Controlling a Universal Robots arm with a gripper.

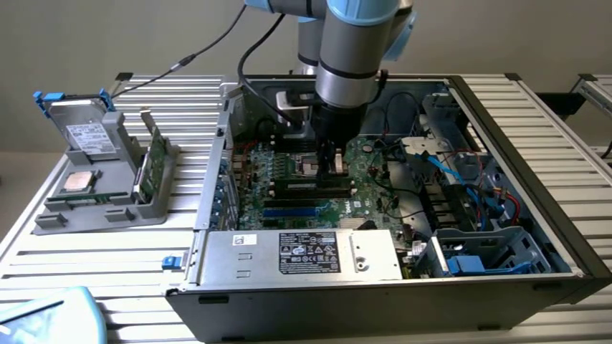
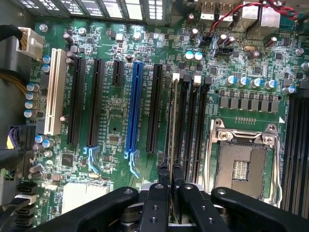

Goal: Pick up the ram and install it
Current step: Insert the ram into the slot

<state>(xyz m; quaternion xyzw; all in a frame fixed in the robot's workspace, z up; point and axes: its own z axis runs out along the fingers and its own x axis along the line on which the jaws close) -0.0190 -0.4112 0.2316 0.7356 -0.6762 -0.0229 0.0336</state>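
The ram point(image 2: 171, 121), a long, thin green circuit-board stick, is seen edge-on in the wrist view, clamped between the two black fingers point(image 2: 159, 193) of the gripper point(image 2: 170, 169), which are drawn close together on its near end. Its long axis runs straight out from the fingertips, in line with the row of black memory slots point(image 2: 193, 125) and directly over the outermost of them (whether it is seated there cannot be told). Just beside these slots lies the open silver processor socket point(image 2: 241, 166), all on the green motherboard point(image 2: 116, 111). In the exterior view the gripper point(image 1: 335, 168) is lowered upright into the open black computer case point(image 1: 535, 165), while a grey plastic parts holder point(image 1: 96, 208) stands well apart, at the exterior view's left.
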